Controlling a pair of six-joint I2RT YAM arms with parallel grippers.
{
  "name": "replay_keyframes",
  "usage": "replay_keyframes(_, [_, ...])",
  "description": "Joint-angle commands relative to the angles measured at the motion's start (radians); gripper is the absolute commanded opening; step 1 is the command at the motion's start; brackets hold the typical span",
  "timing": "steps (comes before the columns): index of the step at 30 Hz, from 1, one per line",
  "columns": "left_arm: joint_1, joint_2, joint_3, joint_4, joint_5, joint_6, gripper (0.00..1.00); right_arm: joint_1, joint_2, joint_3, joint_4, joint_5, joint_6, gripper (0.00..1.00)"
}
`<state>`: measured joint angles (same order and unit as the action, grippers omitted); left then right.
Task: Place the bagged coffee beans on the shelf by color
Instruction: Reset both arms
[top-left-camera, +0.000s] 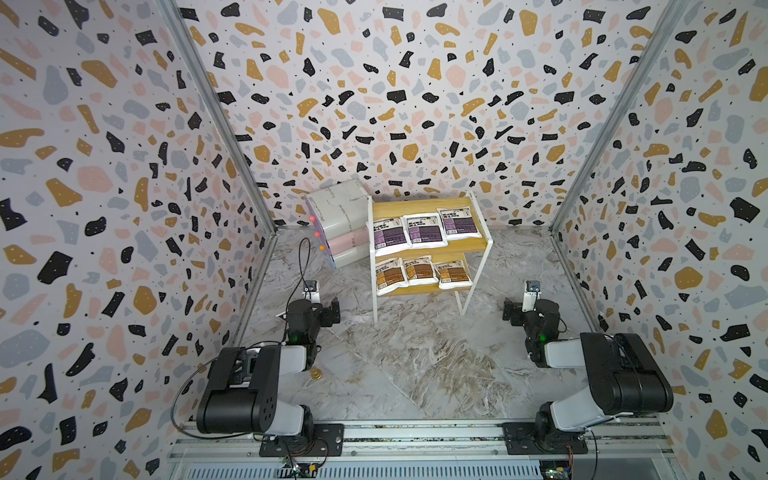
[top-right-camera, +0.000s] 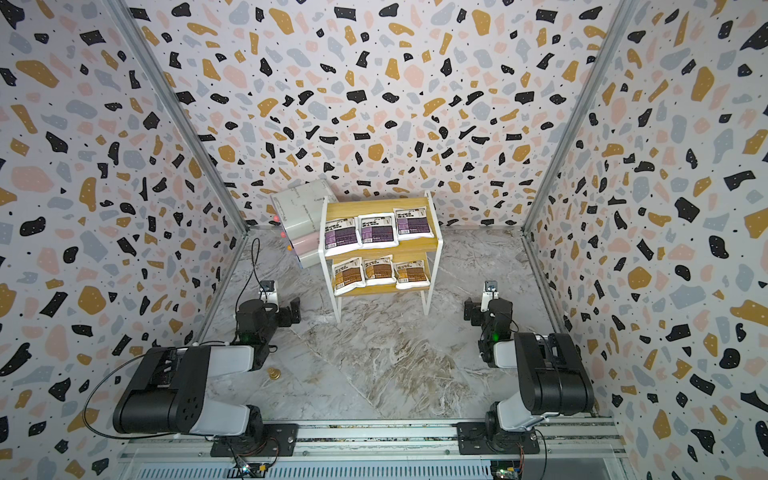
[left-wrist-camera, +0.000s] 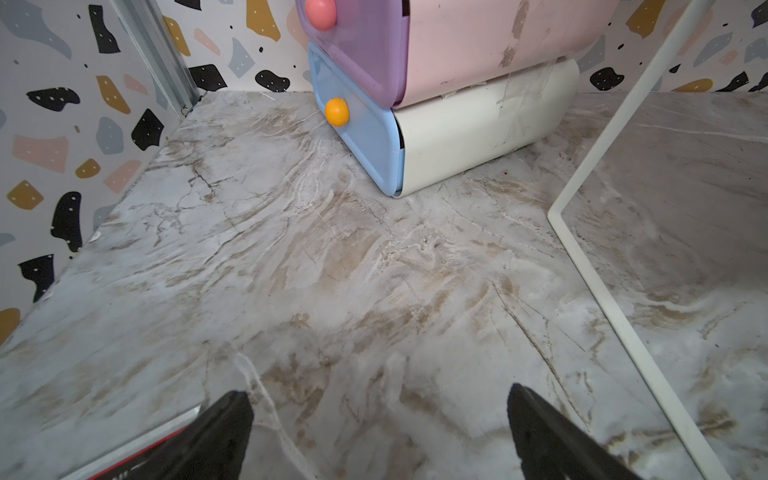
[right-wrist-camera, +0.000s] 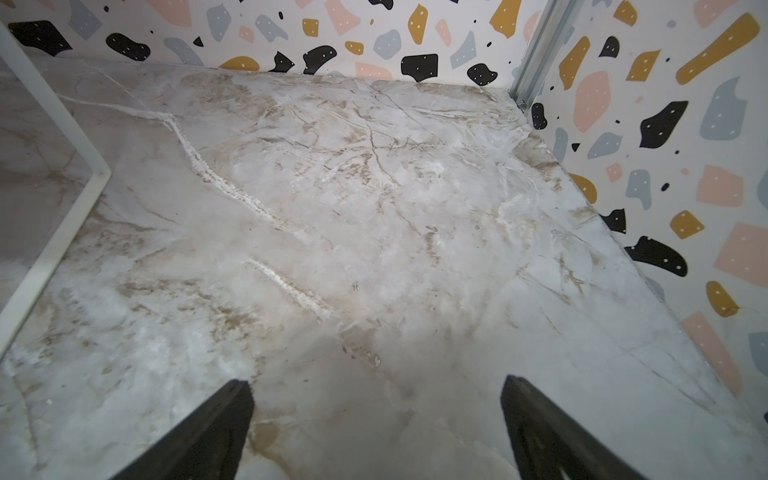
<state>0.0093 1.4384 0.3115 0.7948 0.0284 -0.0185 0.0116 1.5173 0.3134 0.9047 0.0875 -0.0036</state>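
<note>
Sitting shelved, 6 pouches (top-left-camera: 424, 230) far from fingers (left-wrist-camera: 224, 432).

pouches (top-left-camera: 424, 230) on shelf (top-left-camera: 415, 205), boxes (top-left-camera: 345, 224) left of it

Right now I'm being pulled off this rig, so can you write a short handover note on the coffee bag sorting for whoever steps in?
Grippers: the left gripper is open and empty, above the table near the stacked boxes. The right gripper is open and empty, beside a shelf leg.
Things: on the shelf, three purple-label bags lie in a row on the upper tier and three brown-label bags in a row on the lower tier.
Done: all six bags are shelved, one color per tier.
Left: nothing that I can see; no bag is off the shelf in both top views.
</note>
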Motion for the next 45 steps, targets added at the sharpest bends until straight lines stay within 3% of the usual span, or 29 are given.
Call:
replay_keyframes(1, [0.000,-0.008,0.017,0.049,0.003,-0.005,1.00,0.004,-0.011,0.015,0.008,0.012,0.008,0.99])
replay_keyframes(20, [0.000,-0.024,0.019,0.052,-0.004,-0.004,1.00,0.004,-0.011,0.015,0.010,0.012,0.007,0.99])
replay_keyframes(24, [0.000,-0.156,0.127,-0.285,0.002,0.011,1.00,0.004,-0.011,0.015,0.010,0.012,0.008,0.99])
replay_keyframes(26, [0.000,-0.123,0.102,-0.206,0.002,0.018,1.00,0.004,-0.011,0.015,0.010,0.011,0.008,0.99])
replay_keyframes(28, [0.000,-0.094,0.139,-0.258,0.028,0.018,1.00,0.004,-0.012,0.015,0.009,0.012,0.008,0.99])
replay_keyframes(30, [-0.004,-0.016,0.083,-0.050,0.025,0.019,1.00,0.003,-0.010,0.015,0.010,0.013,0.006,0.99])
replay_keyframes(31, [-0.006,-0.054,0.061,-0.091,0.000,0.009,1.00,0.004,-0.010,0.016,0.010,0.012,0.006,0.99])
replay_keyframes(33, [-0.008,0.020,-0.055,0.249,-0.048,-0.007,1.00,0.004,-0.012,0.015,0.009,0.012,0.007,0.99])
replay_keyframes(34, [-0.008,0.025,-0.078,0.281,-0.074,-0.017,1.00,0.004,-0.010,0.015,0.010,0.012,0.006,0.99])
replay_keyframes(37, [-0.008,-0.027,0.009,0.026,-0.110,-0.036,1.00,0.003,-0.010,0.015,0.009,0.012,0.006,0.99])
replay_keyframes(39, [-0.011,-0.004,-0.003,0.095,-0.094,-0.025,1.00,0.004,-0.011,0.015,0.010,0.012,0.007,0.99])
replay_keyframes(45, [-0.011,-0.013,0.011,0.050,-0.088,-0.022,1.00,0.004,-0.012,0.015,0.010,0.012,0.007,0.99])
